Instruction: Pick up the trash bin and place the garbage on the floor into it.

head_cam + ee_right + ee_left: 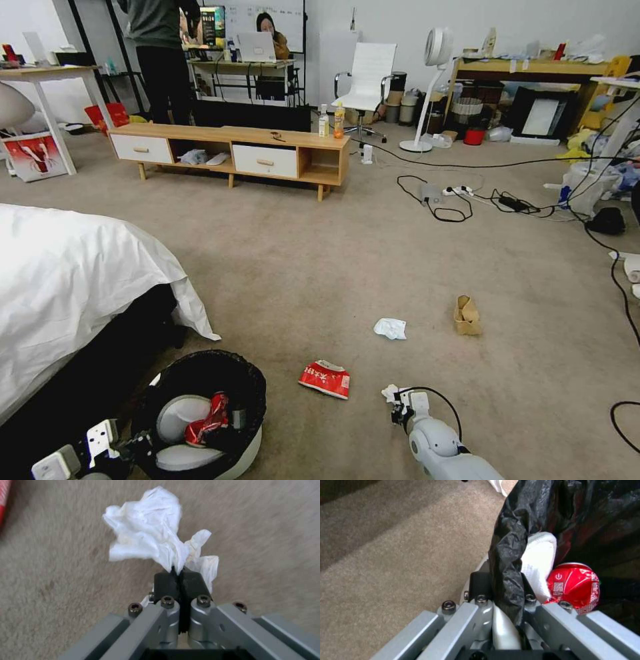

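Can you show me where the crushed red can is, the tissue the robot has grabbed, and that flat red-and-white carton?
crushed red can (574, 585): left wrist view, on its dented side, inside the bin.
tissue (146, 527): right wrist view, on the crumpled bulk above the gripper.
red-and-white carton (325, 379): head view, on its flattened top face.

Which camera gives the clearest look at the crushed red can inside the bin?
The left wrist view: the crushed red can sits close up beside the bag-covered rim that the left pincer clamps. The head view shows the can small, inside the trash bin. The right wrist view faces carpet and the tissue the right pincer grips.
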Robot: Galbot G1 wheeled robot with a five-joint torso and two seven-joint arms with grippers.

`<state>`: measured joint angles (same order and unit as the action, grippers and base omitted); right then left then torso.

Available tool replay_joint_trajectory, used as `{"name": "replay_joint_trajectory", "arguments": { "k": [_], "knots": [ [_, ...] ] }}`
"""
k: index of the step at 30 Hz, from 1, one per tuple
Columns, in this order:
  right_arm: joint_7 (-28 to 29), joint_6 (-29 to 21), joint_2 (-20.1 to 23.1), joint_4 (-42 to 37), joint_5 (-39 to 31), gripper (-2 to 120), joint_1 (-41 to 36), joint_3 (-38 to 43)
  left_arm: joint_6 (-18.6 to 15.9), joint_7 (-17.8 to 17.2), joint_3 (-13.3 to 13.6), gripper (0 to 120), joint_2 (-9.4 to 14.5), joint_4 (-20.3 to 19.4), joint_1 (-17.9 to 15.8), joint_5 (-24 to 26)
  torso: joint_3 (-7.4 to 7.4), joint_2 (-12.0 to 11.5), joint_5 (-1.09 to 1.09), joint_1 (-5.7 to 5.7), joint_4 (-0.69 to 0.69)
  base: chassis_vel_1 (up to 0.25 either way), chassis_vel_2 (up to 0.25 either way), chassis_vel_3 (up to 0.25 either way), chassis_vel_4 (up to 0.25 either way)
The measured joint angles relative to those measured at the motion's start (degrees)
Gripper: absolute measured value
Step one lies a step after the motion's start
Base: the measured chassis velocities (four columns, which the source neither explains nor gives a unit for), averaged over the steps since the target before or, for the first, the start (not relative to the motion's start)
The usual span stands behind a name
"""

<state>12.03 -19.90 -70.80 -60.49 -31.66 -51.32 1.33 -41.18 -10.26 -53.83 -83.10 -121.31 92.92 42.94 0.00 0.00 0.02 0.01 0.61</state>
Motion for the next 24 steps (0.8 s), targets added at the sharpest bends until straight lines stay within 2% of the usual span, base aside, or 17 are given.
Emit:
{"name": "replay_joint_trajectory", "arguments": {
  "k": [5,6,11,14,15,17,18,20,21,23,24],
  "knots": [
    [-0.1,0.7,3.7,-6.5,-0.7,0,-2.2,1.0,-0.1,-0.1,0.2,3,0.0,-0.5,-0.1,0.1,0.00,0.0,-0.01,0.00,0.04,0.000,0.000,0.000,0.000],
    [0.0,0.7,6.0,-10.5,-1.0,0,-3.1,1.6,-0.2,-0.2,0.4,3,0.0,-0.9,-0.1,0.3,0.00,0.0,-0.02,-0.01,0.03,0.000,0.000,0.000,0.000],
    [0.8,0.4,10.1,-17.8,-1.8,0,-4.5,2.6,-0.4,-0.5,0.5,3,0.2,-1.6,-0.2,1.0,0.00,0.0,-0.03,0.00,0.02,0.000,0.000,0.000,0.000],
    [2.3,-0.8,14.3,-27.0,-3.5,0,-5.8,3.1,-0.6,-1.1,0.7,3,0.4,-2.6,-0.1,1.8,0.00,0.0,-0.02,0.00,0.03,0.000,0.000,0.000,0.000],
    [2.3,-0.8,14.3,-27.0,-3.5,0,-5.8,3.1,-0.6,-1.1,0.7,3,0.4,-2.6,-0.1,1.8,0.00,0.0,-0.02,0.00,0.03,0.000,0.000,0.000,0.000],
    [3.4,-1.9,16.4,-34.0,-5.7,0,-6.1,3.2,-0.8,-1.7,0.8,3,0.7,-3.2,-0.1,2.5,0.00,0.0,-0.02,0.00,0.02,0.000,0.000,0.000,0.000],
    [3.4,-1.9,16.4,-34.0,-5.7,0,-6.1,3.2,-0.8,-1.7,0.8,3,0.7,-3.2,-0.1,2.5,0.00,0.0,-0.02,0.00,0.02,0.000,0.000,0.000,0.000],
    [4.9,-2.5,18.6,-42.2,-9.4,0,-5.7,3.0,-0.9,-2.3,0.8,3,1.0,-3.9,0.0,3.2,0.00,0.0,-0.03,0.00,0.01,0.000,0.000,0.000,0.000],
    [4.9,-2.5,18.6,-42.2,-9.4,0,-5.7,3.0,-0.9,-2.3,0.8,3,1.0,-3.9,0.0,3.2,0.00,0.0,-0.03,0.00,0.01,0.000,0.000,0.000,0.000],
    [6.7,-2.5,20.3,-50.1,-15.2,0,-3.6,2.1,-0.9,-2.9,0.4,3,1.6,-4.9,0.3,4.2,0.00,0.0,-0.03,-0.01,0.04,0.000,0.000,0.000,0.000],
    [6.7,-2.5,20.3,-50.1,-15.2,0,-3.6,2.1,-0.9,-2.9,0.4,3,1.6,-4.9,0.3,4.2,0.00,0.0,-0.03,-0.01,0.04,0.000,0.000,0.000,0.000]
  ]
}}
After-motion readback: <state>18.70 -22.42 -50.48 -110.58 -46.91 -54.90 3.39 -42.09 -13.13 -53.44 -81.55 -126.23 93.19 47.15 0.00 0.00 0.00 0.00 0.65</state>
